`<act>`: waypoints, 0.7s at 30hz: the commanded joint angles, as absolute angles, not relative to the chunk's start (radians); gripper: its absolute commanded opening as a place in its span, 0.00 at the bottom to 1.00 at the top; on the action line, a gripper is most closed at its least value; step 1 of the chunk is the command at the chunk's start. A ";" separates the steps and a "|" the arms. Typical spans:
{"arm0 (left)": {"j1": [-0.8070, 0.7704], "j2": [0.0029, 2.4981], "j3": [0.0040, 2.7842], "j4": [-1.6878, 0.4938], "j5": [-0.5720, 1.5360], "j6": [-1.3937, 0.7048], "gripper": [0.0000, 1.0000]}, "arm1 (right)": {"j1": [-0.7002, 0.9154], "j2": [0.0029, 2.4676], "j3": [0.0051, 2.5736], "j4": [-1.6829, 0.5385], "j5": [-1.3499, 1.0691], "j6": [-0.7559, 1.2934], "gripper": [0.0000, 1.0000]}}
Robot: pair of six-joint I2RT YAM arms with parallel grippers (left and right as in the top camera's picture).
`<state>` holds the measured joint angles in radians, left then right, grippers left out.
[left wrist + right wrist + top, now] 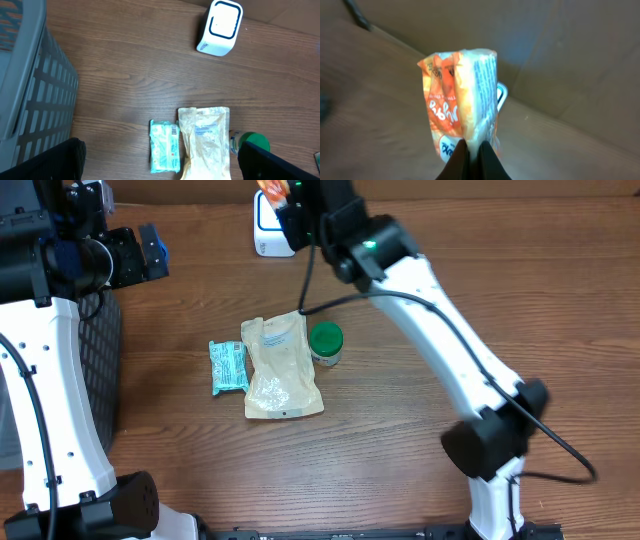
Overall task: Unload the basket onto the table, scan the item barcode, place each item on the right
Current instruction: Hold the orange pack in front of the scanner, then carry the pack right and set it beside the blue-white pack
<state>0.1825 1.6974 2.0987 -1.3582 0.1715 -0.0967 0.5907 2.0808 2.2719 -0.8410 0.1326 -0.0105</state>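
Near edge: open wood of table [380, 470]. Mid-table: teal pack [228, 366], pouch [280, 370], jar [326, 340] side by side. Left: basket [30, 100]; left gripper [152, 248] spread wide, empty. Far edge: right gripper [474, 150] pinched tight on orange packet [462, 100], over scanner [268, 225]

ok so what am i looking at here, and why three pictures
These are two white robot arms at a wooden table. One picture looks down from above; the other two come from a camera on each wrist. The right tool is shut on an orange packet, held up near a white box, likely the scanner. The left tool is open and empty. On the table lie a teal packet, a beige pouch and a green-lidded jar; a grey basket stands at the left edge.
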 commanded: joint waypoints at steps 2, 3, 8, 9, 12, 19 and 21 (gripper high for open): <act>0.176 1.697 2.096 -1.357 0.173 -0.074 1.00 | 0.540 1.998 2.279 -1.074 0.000 0.179 0.04; 0.176 1.697 2.096 -1.357 0.173 -0.074 0.99 | 0.528 1.994 2.279 -1.134 -0.007 0.188 0.04; 0.176 1.697 2.096 -1.357 0.174 -0.074 1.00 | 0.421 2.000 2.241 -1.429 -0.006 0.195 0.04; 0.176 1.697 2.096 -1.357 0.173 -0.074 0.99 | 0.405 2.000 2.223 -1.443 -0.006 0.195 0.04; 0.176 1.697 2.096 -1.357 0.173 -0.074 1.00 | 0.328 2.000 2.130 -1.457 -0.014 0.195 0.04; 0.176 1.697 2.096 -1.357 0.173 -0.074 1.00 | 0.122 2.000 1.869 -1.449 -0.029 0.190 0.04; 0.176 1.697 2.096 -1.357 0.173 -0.074 1.00 | 0.082 2.000 1.816 -1.449 -0.028 0.177 0.04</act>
<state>0.1825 1.6974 2.0987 -1.3586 0.1722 -0.0967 0.1410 2.0033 1.8858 -1.4509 -0.0219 0.1833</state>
